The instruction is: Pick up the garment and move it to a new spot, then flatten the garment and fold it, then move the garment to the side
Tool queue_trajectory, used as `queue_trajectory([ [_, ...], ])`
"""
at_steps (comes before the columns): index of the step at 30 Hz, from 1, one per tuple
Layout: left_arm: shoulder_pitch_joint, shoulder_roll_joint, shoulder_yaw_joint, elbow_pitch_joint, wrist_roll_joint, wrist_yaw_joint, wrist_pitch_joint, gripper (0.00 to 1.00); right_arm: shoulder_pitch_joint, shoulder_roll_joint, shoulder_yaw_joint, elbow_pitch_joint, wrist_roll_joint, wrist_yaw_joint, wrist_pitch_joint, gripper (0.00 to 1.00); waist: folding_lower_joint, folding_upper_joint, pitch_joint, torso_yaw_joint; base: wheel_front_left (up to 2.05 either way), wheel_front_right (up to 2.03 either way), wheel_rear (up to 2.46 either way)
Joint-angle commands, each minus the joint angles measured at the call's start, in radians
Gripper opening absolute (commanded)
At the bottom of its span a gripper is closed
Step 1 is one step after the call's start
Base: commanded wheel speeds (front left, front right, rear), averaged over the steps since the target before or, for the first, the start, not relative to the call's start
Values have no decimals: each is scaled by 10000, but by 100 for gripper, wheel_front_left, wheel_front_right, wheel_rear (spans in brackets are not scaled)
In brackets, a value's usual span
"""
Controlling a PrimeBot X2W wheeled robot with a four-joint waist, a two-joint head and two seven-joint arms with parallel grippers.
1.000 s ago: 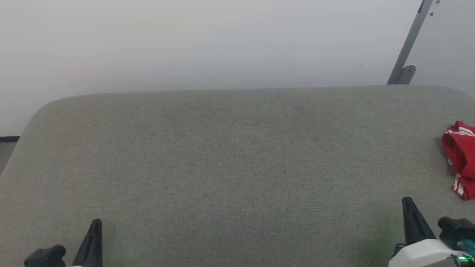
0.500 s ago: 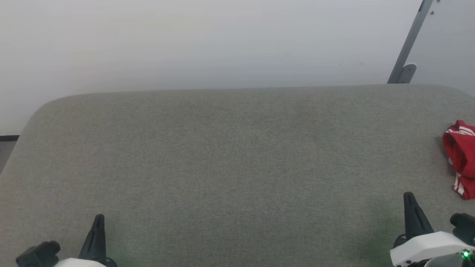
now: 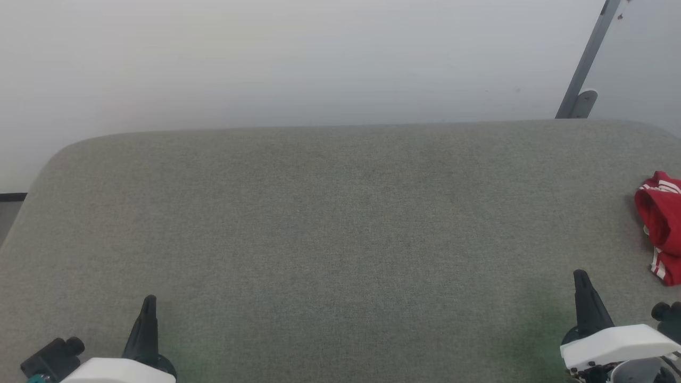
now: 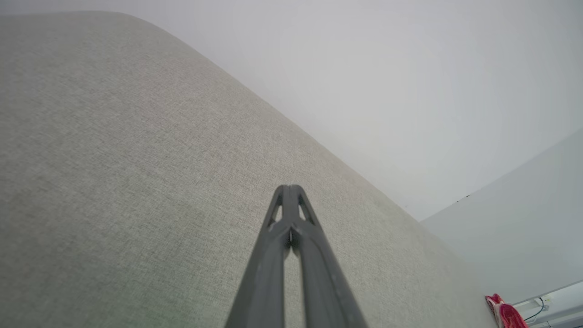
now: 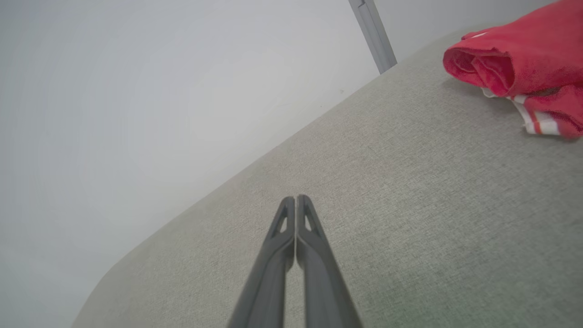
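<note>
Grey woven cloth covers the table (image 3: pixel 340 223), a broad surface with rounded far corners that stands against a plain pale wall (image 3: pixel 266 64). A slanted grey metal post (image 3: pixel 588 58) rises behind the far right corner. The garment (image 3: pixel 662 223) lies bunched at the right edge of the table, about midway between the far and near edges, and the head view cuts it off at the frame. It is a red heap with folds rolled over one another, and strips of white-and-red striped trim show at its far end and its near end. In the right wrist view the garment (image 5: pixel 524 59) rests on the cloth with a rolled red opening facing the camera and a striped band tucked under its lower fold. No lettering can be made out. The left gripper (image 3: pixel 149 300) sits by the near edge toward the left corner, its jaws pressed together to a single dark point and holding nothing, well apart from the garment. The right gripper (image 3: pixel 580 274) sits by the near edge toward the right corner, jaws likewise closed tip to tip and empty, near the garment but not touching it. Both point toward the far edge, above bare cloth. A faint green tinge shows on the cloth beside each one.
</note>
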Motion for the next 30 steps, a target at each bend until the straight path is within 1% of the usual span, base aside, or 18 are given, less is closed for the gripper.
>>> queue_trajectory([
  [1, -293, 43, 54, -153, -370, 0, 74, 0, -258, -20, 19, -190, 381, 2, 83, 0, 0, 0, 4, 0, 0, 0, 0],
  [14, -543, -166, 58, -186, -1845, 0, 523, 0, -400, 39, 79, -263, 2148, 3, 528, 0, 0, 0, 37, -2, 0, 0, 0],
  [30, -791, -399, 63, -218, -3465, 0, 1011, 0, -541, 108, 149, -326, 4038, 3, 1000, 0, 0, 0, 78, -5, 0, 0, 0],
])
